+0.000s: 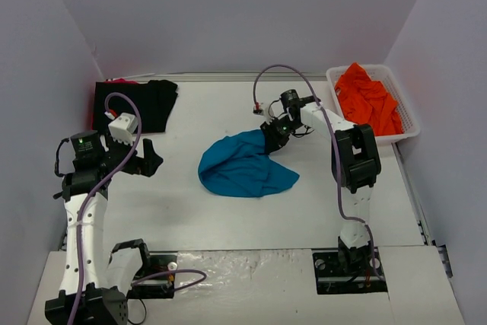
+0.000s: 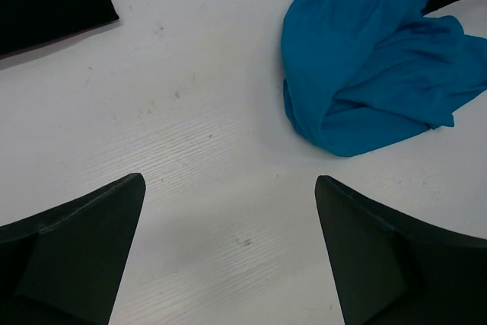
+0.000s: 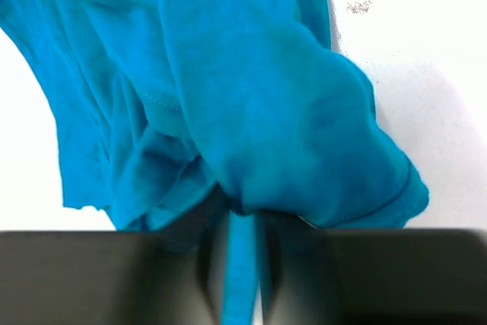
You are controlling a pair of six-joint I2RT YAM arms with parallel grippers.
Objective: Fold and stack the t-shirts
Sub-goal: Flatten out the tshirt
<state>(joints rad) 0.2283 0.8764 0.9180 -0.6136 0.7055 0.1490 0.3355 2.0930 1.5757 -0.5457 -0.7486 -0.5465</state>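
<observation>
A teal-blue t-shirt (image 1: 243, 167) lies crumpled at the table's middle; it also shows in the left wrist view (image 2: 373, 74) and the right wrist view (image 3: 251, 89). My right gripper (image 1: 272, 136) is shut on a fold at its far right edge, a strip of cloth pinched between the fingers (image 3: 242, 268). My left gripper (image 1: 150, 159) is open and empty, hovering left of the shirt over bare table (image 2: 228, 188). A black t-shirt (image 1: 141, 103) lies folded at the far left. Orange t-shirts (image 1: 368, 98) fill the basket.
A white slotted plastic basket (image 1: 407, 116) stands at the far right by the wall. Purple cables loop over both arms. Grey walls close in on the left, back and right sides of the table (image 1: 205, 211).
</observation>
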